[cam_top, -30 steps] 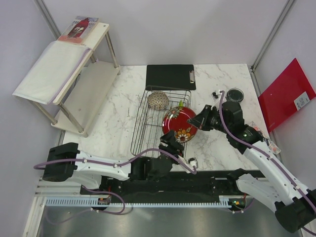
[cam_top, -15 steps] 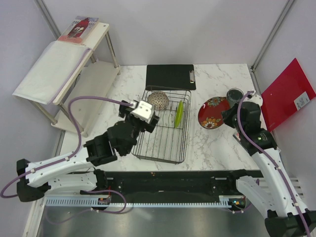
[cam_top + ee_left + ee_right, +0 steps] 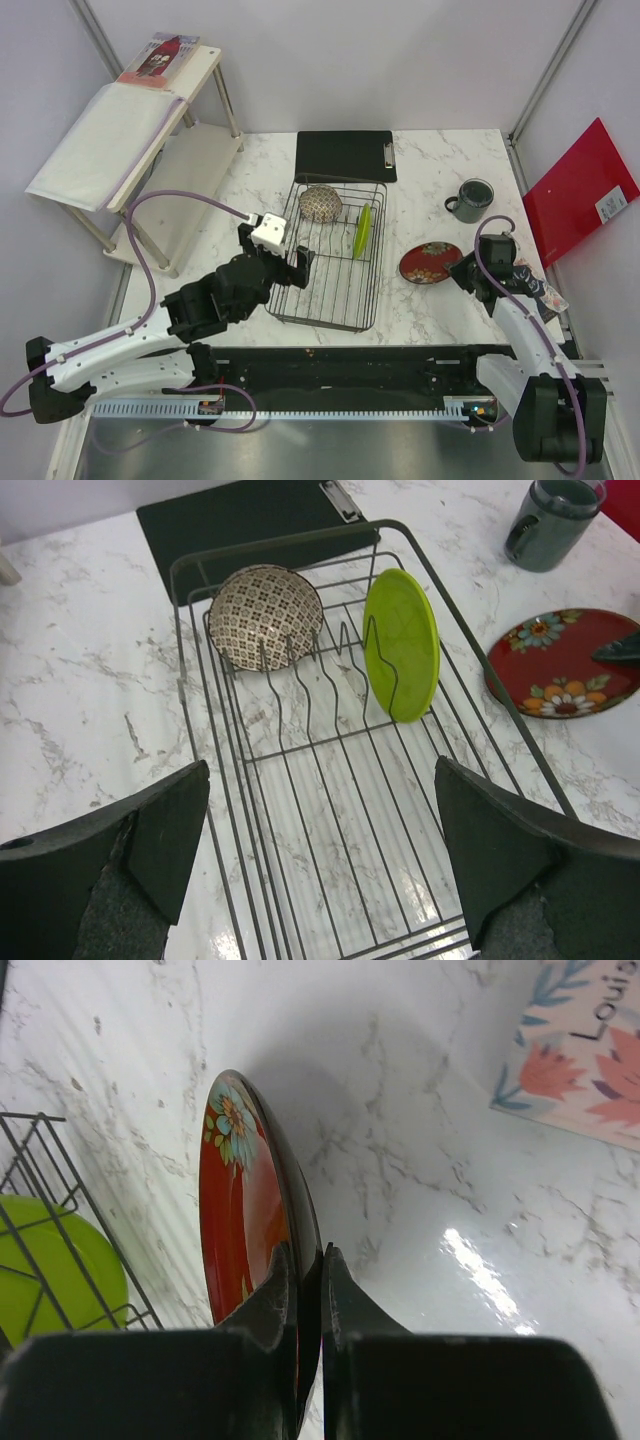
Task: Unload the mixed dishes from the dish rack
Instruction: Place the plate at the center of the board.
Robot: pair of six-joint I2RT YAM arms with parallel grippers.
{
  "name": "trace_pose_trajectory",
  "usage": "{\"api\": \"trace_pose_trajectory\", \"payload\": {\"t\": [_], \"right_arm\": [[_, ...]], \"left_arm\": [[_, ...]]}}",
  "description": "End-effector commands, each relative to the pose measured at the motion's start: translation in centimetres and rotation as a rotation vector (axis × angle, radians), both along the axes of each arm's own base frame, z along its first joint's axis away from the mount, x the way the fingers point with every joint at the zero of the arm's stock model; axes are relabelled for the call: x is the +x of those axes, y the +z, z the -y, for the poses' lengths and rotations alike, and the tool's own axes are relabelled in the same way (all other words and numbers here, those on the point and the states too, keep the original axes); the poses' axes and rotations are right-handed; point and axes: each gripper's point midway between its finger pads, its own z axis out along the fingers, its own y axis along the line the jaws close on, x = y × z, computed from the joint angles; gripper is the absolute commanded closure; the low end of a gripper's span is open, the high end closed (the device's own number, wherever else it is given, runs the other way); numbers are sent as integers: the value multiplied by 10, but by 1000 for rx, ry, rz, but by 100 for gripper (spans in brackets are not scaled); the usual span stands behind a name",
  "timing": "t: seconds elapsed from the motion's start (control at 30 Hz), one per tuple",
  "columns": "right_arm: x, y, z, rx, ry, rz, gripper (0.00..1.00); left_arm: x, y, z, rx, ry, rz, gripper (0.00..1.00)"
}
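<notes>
**Two robot arms at a dish rack on a marble counter**

A white marble counter [image 3: 430, 165] is carrying everything. A rectangular dark metal wire dish rack [image 3: 320, 290] is sitting at its middle, running from near the near edge towards the far edge. The left gripper [image 3: 320, 780] is hovering over the rack's near left corner, its claw spread wide and holding nothing.

A black clipboard [image 3: 345, 155] is lying at the counter's far edge, just behind the rack. A dark red patterned plate [image 3: 428, 262] is held tilted just above the counter beside the rack's right side. The right gripper [image 3: 308, 1260] is pinching its right rim, with the claw closed narrowly on it.

A lime-green plate [image 3: 400, 645] is standing on edge between the rack's upright dividers, by the right side. A speckled beige-grey round bowl [image 3: 265, 615] is leaning on its side in the rack's far left corner. A dark grey-green handled mug [image 3: 472, 198] is standing upright towards the counter's far right corner.
</notes>
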Motion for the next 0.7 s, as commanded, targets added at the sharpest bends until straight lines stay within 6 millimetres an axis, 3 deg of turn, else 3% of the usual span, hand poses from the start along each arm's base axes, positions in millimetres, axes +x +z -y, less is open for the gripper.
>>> {"api": "trace_pose_trajectory", "payload": {"t": [0.0,0.13,0.2,0.3,0.33,0.43,0.67], "right_arm": [[43,31,-4,56,-23,177,100],[48,20,1,27,-21,126,100],[47,3,1,8,0,58,100],[42,-16,-7,27,56,-24,76],[39,-21,-9,35,69,-39,62],[31,-31,-10,28,94,-70,47],[17,-40,-8,-5,120,-104,36]], "left_arm": [[-7,-2,9,-108,-24,-55,1],[-10,-7,12,-123,-39,-81,1],[-11,-9,14,-124,-50,-88,1],[-12,-13,15,-116,-51,-101,1],[-12,-15,15,-112,-52,-105,1],[-12,-19,16,-100,-50,-112,1],[-12,-31,24,-75,-60,-148,1]]}}
